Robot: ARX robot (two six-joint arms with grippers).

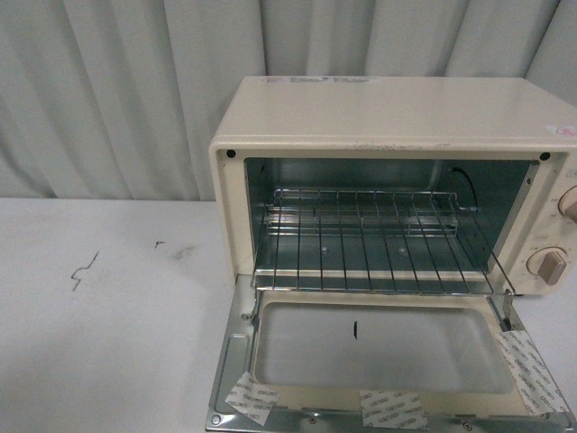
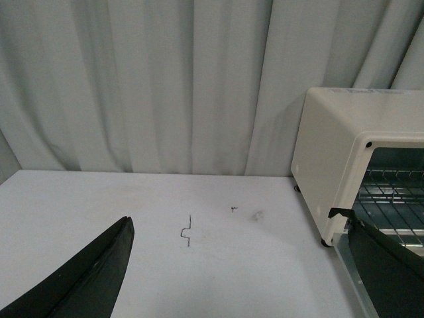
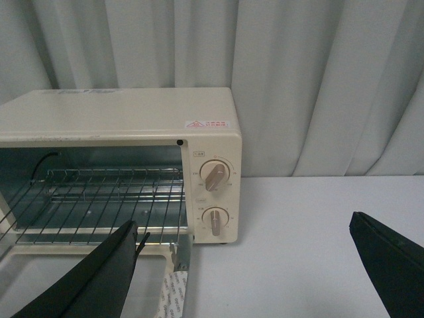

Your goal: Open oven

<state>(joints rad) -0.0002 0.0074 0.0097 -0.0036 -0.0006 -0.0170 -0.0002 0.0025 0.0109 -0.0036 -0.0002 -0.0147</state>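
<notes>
Curtain (image 1: pixel 135 90): pale grey folds hang across the whole background behind the tabletop.
Tabletop (image 1: pixel 108 343): white and flat; it carries the oven on its right half as the front view shows it.
Oven (image 1: pixel 388 113): a cream-white box that stands upright close to the curtain, with its cavity exposed.
Door (image 1: pixel 379 347): folded down flat toward the camera, glass pane facing up, with a short dark mark on the pane.
Wire rack (image 1: pixel 370 239): sits level inside the cavity.
Left end effector (image 2: pixel 238 271): dark fingers spread wide, nothing between them, over the tabletop beside the oven's left side.
Right end effector (image 3: pixel 238 271): fingers spread wide and empty, in front of the oven's knob side.
Knobs (image 3: pixel 214 177): two round beige dials, one above the other on the right panel.
Tape (image 1: pixel 393 408): printed strips stuck along the door's outer edge.
Pen squiggle (image 1: pixel 83 270): on the bare tabletop, well left of the oven.
</notes>
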